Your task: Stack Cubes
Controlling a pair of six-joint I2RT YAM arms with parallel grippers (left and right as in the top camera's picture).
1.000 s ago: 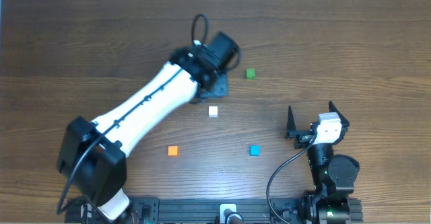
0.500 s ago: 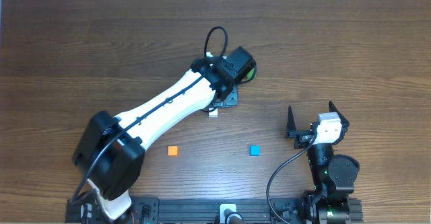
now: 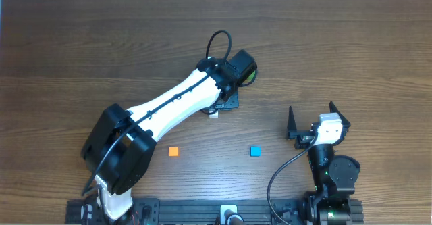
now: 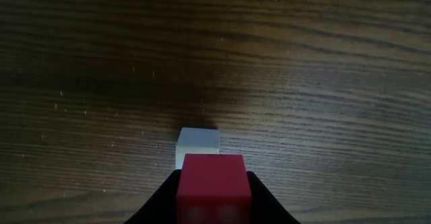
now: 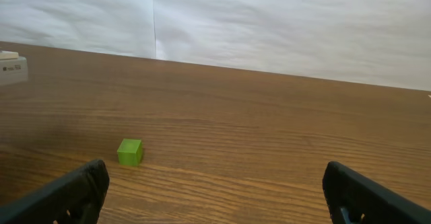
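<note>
Left arm swings right
The left gripper, with the red cube, moves down and now covers most of the white cube.

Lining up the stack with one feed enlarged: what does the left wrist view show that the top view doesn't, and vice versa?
Left wrist view adds: the red cube clamped in the left gripper, with the white cube and its top face just beyond it. Top view adds: the orange cube and blue cube lying apart nearer the bases, and the right gripper open at the right. Shared: the white cube, from above just an edge peeking from under the left wrist, and the wooden table.
</note>
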